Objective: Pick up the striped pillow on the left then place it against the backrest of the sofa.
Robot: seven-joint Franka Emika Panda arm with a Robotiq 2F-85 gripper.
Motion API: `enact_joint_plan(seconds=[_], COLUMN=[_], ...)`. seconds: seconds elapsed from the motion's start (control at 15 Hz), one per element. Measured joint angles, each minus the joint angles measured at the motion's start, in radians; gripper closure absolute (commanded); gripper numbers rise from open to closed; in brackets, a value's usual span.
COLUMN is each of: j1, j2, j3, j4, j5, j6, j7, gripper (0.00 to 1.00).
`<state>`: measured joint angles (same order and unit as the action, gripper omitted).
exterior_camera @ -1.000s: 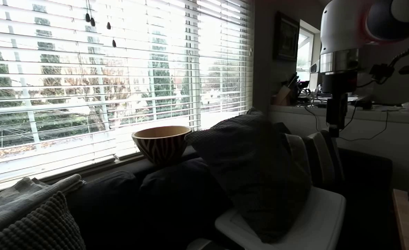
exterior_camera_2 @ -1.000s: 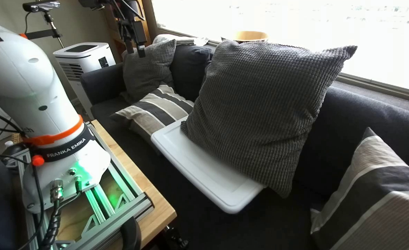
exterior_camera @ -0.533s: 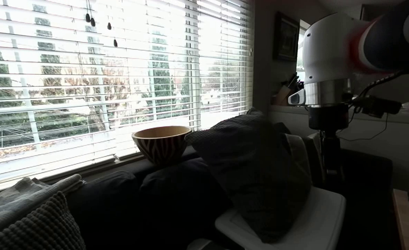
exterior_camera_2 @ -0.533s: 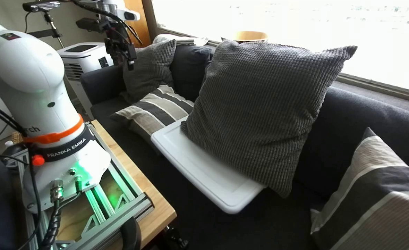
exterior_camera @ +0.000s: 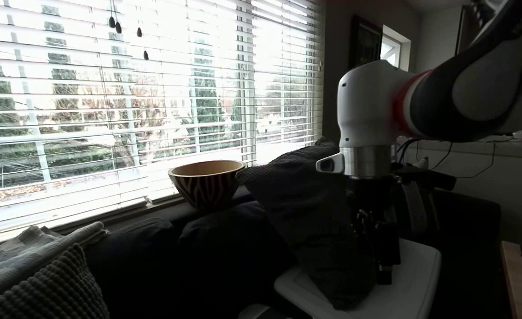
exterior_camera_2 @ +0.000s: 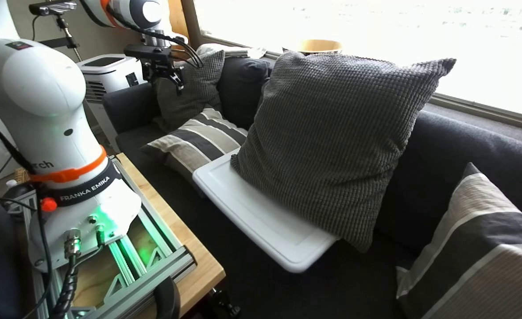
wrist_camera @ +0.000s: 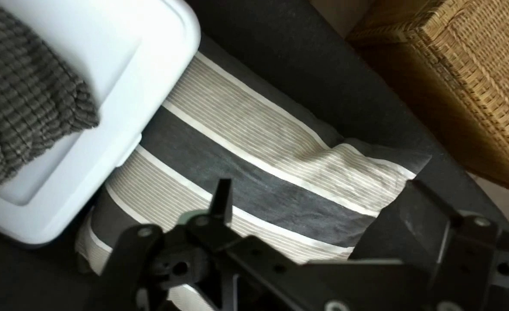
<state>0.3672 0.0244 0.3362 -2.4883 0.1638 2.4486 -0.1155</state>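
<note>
The striped pillow (exterior_camera_2: 203,137), with pale and dark charcoal stripes, lies flat on the seat of the dark sofa (exterior_camera_2: 128,108). One edge of it meets or goes under a white lid. The wrist view shows the striped pillow (wrist_camera: 254,172) below my gripper (wrist_camera: 323,194). The gripper is open and empty, its fingers (wrist_camera: 222,201) wide apart over the pillow. In both exterior views the gripper (exterior_camera_2: 165,84) hangs with its fingers down; it is dark in an exterior view (exterior_camera: 384,270). The backrest (exterior_camera_2: 486,137) runs along the window side.
A large grey cushion (exterior_camera_2: 331,137) leans on the white lid (exterior_camera_2: 261,217). Another striped cushion (exterior_camera_2: 486,248) stands at the sofa's near end. A grey cushion (exterior_camera_2: 190,84) is at the far armrest. A bowl (exterior_camera: 205,186) sits behind the backrest. A wicker basket (wrist_camera: 483,86) stands beside the sofa.
The arm has swung across and lowered the gripper, which moved left and down in an exterior view. The cushions, lid and bowl have not moved.
</note>
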Motion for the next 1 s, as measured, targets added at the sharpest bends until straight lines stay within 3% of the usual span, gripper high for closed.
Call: enact_joint_plan(seconds=[0.53, 1.0], j1=[-0.089, -0.100], j2=[0.375, 0.717], j3=[-0.020, -0.012], j4=[0.325, 0.577], j5=[-0.137, -0.294], j6=[0.002, 0.020], j7=[-0.435, -0.694], gripper=[0.00, 0.00])
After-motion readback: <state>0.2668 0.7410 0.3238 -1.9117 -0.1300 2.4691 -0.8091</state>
